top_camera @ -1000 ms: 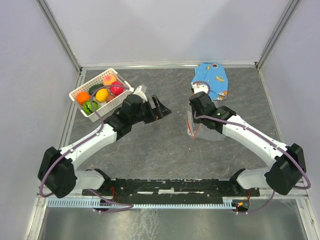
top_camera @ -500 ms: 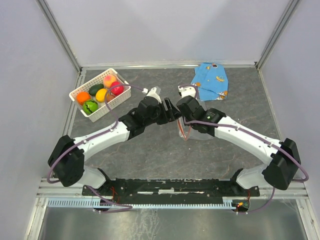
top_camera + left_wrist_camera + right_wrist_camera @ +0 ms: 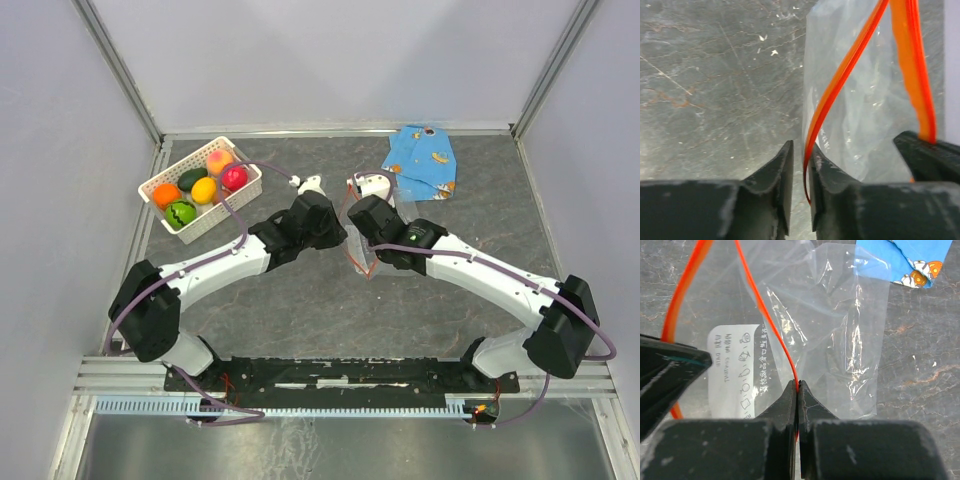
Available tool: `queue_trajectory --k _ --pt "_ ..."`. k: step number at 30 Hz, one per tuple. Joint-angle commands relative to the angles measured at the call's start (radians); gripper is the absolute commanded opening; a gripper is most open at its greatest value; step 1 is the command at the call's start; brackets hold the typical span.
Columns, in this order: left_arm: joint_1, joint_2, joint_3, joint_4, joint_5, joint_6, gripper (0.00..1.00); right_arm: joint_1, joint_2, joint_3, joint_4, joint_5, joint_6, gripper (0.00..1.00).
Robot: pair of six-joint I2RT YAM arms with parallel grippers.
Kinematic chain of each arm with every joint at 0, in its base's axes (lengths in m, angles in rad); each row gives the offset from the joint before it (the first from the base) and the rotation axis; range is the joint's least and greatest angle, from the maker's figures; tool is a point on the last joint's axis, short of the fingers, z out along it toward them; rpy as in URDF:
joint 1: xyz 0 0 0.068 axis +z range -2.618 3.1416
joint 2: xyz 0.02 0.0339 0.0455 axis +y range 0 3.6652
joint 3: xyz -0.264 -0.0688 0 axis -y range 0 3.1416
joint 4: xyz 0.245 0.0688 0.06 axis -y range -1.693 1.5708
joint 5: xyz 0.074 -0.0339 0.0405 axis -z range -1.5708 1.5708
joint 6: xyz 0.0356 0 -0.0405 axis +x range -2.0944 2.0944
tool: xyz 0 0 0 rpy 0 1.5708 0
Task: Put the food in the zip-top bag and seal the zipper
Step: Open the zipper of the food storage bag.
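Even bright light; soft shadows; wrist views' near fingers blurred.

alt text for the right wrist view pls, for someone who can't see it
The right end effector is shut on one orange zipper strip of a clear zip-top bag, which hangs open over a grey table. A blue patterned cloth shows at top right.

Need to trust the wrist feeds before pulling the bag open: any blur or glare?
Left wrist: near zipper strip soft, fingers blurred, table sharp. Right wrist: bag creases glint, label legible, fingers slightly soft. Top: even light, bag barely visible.
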Motion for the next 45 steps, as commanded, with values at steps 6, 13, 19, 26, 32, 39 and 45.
queue_trajectory --k 6,13,19,26,32,39,45 --pt "-0.002 -0.043 0.023 -0.083 -0.097 0.062 0.03 0.004 0.002 0.046 -0.046 0.167 0.007 0.02" --pt "-0.003 -0.05 0.055 -0.246 -0.235 0.052 0.03 0.005 -0.065 0.059 -0.027 0.168 -0.047 0.01" --pt "-0.003 -0.055 0.066 -0.287 -0.276 0.032 0.03 0.004 -0.095 0.08 -0.037 0.123 -0.014 0.02" --pt "-0.002 -0.091 0.112 -0.351 -0.391 0.058 0.03 0.004 -0.158 0.039 0.026 0.089 -0.062 0.02" --pt "-0.002 -0.158 0.027 -0.139 -0.198 0.052 0.3 0.005 -0.118 0.043 -0.003 0.122 -0.03 0.02" --pt "-0.001 -0.193 0.045 -0.118 -0.131 0.081 0.52 0.003 -0.085 0.021 -0.019 0.227 -0.051 0.02" --pt "0.037 -0.285 -0.033 -0.058 -0.078 0.093 0.72 0.004 -0.061 0.017 -0.018 0.25 -0.064 0.02"
